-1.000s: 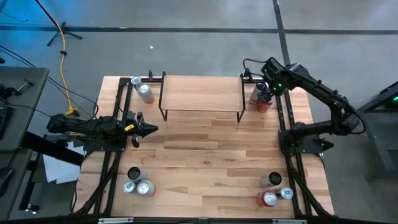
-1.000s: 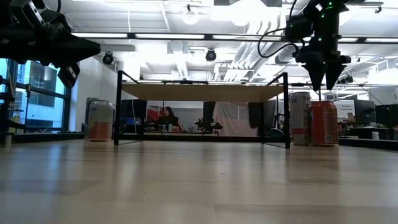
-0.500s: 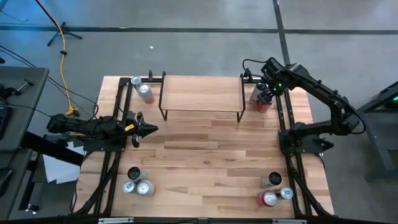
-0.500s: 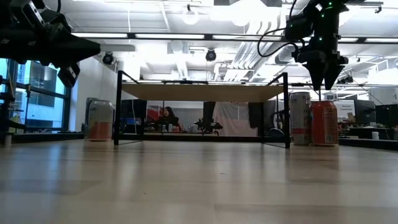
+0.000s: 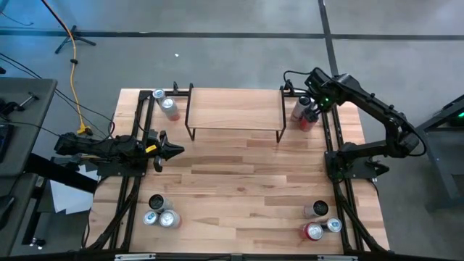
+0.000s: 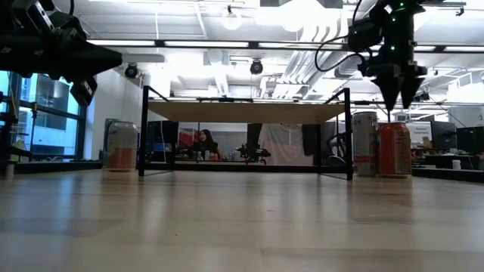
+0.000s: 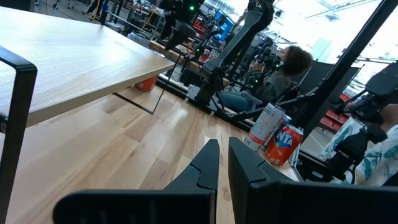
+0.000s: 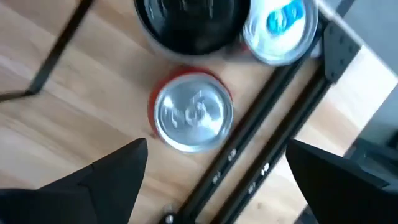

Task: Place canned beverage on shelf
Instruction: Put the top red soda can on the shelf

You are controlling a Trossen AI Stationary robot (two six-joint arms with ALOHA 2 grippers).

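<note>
The shelf [image 5: 235, 110], a light plank on thin black legs, stands at the table's far middle and shows in the low view [image 6: 246, 112] too. Right of it stand a red can [image 8: 193, 112] [image 6: 393, 149], a dark can [image 8: 189, 25] and a pale can [image 8: 280, 25], all upright on the tabletop. My right gripper [image 8: 216, 149] [image 6: 398, 97] hangs open above the red can, pointing down, well clear of its top. My left gripper [image 5: 172, 151] [image 7: 222, 158] is shut and level at the table's left side, holding nothing.
More cans stand at the far left [image 5: 168, 107], near left [image 5: 159, 215] and near right [image 5: 319, 221]. A black frame rail [image 8: 261, 149] runs right beside the red can. A person sits in the room beyond the table [image 6: 203, 141].
In the low view my right gripper's fingers stand a little wider apart than half a second ago. It stays above the red can. No can has moved.
</note>
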